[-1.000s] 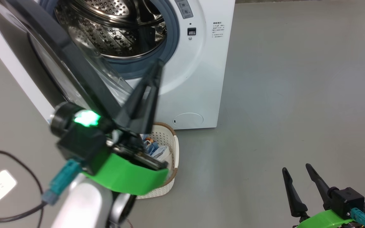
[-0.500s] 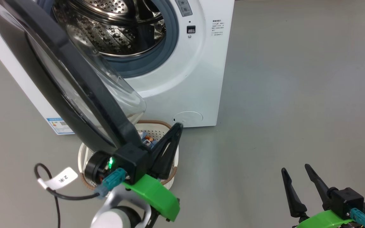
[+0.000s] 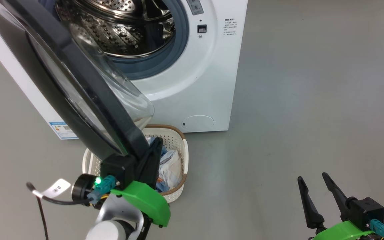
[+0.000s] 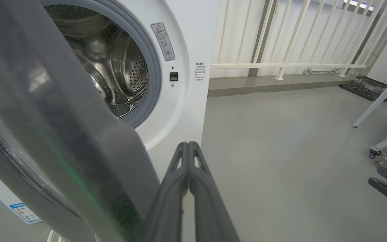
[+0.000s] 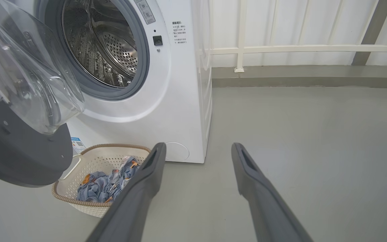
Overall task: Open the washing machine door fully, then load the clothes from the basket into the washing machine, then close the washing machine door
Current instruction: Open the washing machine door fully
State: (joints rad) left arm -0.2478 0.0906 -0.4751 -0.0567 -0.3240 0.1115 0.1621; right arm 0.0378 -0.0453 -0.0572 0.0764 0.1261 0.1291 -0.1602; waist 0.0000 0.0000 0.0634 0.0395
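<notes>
left fingers (image 4: 175, 188) pressed together beside door (image 4: 62, 134) edge, bare floor (image 4: 281, 151) rightward

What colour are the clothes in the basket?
The clothes are blue with small orange-brown figures; the right wrist view shows them best.

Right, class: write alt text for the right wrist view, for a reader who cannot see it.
A white washing machine stands with its door open at the left, showing the steel drum. On the grey floor below the door, a basket holds blue clothes. The right gripper, open, reaches in from the bottom edge.
</notes>
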